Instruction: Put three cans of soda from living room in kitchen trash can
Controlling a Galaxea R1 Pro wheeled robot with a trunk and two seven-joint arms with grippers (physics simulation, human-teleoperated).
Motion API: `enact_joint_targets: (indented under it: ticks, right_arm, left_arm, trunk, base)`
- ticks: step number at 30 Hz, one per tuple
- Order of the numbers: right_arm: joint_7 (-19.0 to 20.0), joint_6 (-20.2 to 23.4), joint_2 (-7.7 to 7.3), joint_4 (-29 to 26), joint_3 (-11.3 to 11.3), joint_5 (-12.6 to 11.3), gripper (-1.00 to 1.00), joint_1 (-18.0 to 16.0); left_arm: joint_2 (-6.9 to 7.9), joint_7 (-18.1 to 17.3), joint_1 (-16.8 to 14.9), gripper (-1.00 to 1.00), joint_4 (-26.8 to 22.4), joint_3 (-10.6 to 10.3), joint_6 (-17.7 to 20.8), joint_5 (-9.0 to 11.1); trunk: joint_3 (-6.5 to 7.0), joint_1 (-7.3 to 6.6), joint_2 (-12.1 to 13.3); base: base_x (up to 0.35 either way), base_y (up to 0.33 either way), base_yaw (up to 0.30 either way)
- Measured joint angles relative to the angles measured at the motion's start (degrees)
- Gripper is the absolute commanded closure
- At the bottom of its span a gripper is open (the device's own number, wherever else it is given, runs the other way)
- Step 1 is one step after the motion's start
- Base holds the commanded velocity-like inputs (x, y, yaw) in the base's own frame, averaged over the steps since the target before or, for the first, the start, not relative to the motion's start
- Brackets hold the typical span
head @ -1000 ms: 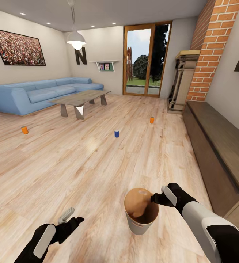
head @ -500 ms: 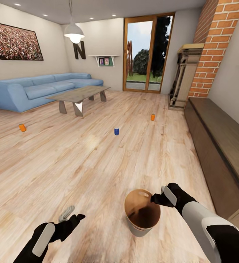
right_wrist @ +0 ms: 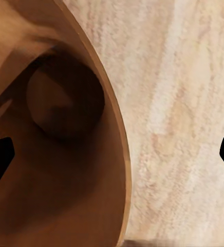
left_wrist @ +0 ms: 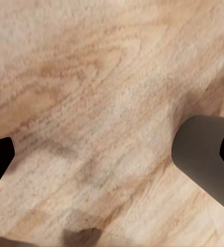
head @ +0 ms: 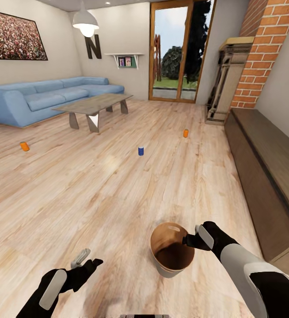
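Cans lie spread over the wood floor (head: 118, 194) of the living room: an orange can (head: 25, 146) far to the left near the blue sofa (head: 43, 99), a blue can (head: 141, 151) upright in the middle, and a second orange can (head: 185, 133) further off to the right, toward the glass door (head: 175, 48). All three are well apart from each other and from the robot.

Close in front of the robot, the trash can (head: 171, 251) is tilted, its copper-brown inside facing the head camera. The right hand's wide-open fingers straddle its rim on the right side; the right wrist view looks along that rim (right_wrist: 109, 128) into the pail.

The left hand (head: 83, 260) hangs low over bare floor, holding nothing, fingers spread apart, one grey finger (left_wrist: 204, 154) over the planks.

A low grey coffee table (head: 93, 104) stands before the sofa, brick fireplace (head: 261, 48) at right.
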Motion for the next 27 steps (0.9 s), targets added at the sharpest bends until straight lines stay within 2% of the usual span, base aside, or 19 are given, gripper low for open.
enact_joint_targets:
  ticks: [16, 17, 21, 22, 24, 27]
  right_arm:
    - [0.00, 0.04, 0.00, 0.00, 0.01, 0.04, -1.00, 0.00]
    - [0.00, 0.04, 0.00, 0.00, 0.01, 0.05, 1.00, 0.00]
    - [0.21, 0.10, 0.00, 0.00, 0.06, 0.07, 1.00, 0.00]
    - [0.42, 0.03, 0.02, -0.04, -0.26, -1.04, 1.00, 0.00]
    - [0.39, 0.16, -0.01, -0.07, -0.13, 0.25, 1.00, -0.03]
    - [0.50, 0.13, -0.02, -0.22, -0.04, 0.29, 1.00, -0.03]
  left_arm:
    - [0.00, 0.01, -0.04, -1.00, 0.06, -0.08, 0.00, -0.01]
    - [0.00, -0.02, -0.05, -1.00, 0.05, -0.08, 0.00, -0.01]
    - [0.05, -0.29, -0.04, -1.00, 0.01, -0.16, 0.00, 0.04]
    - [0.06, -0.25, -0.03, -1.00, 0.18, -0.17, -0.07, -0.01]
    - [0.07, -0.22, 0.00, -1.00, 0.46, -0.32, -0.18, -0.11]
    - [0.16, -0.19, 0.01, -1.00, 0.62, -3.16, -0.49, -0.14]
  trunk:
    - [-3.54, 0.41, -0.21]
    - [-3.77, 0.44, -0.23]
    - [-3.99, 0.46, -0.24]
    - [-3.99, 0.46, -0.25]
    - [-3.99, 0.45, -0.25]
    - [-3.99, 0.45, -0.25]
  base:
    - [0.000, 0.000, 0.000]
    - [0.000, 0.000, 0.000]
    - [0.000, 0.000, 0.000]
    - [0.000, 0.000, 0.000]
    - [0.000, 0.000, 0.000]
    - [0.000, 0.000, 0.000]
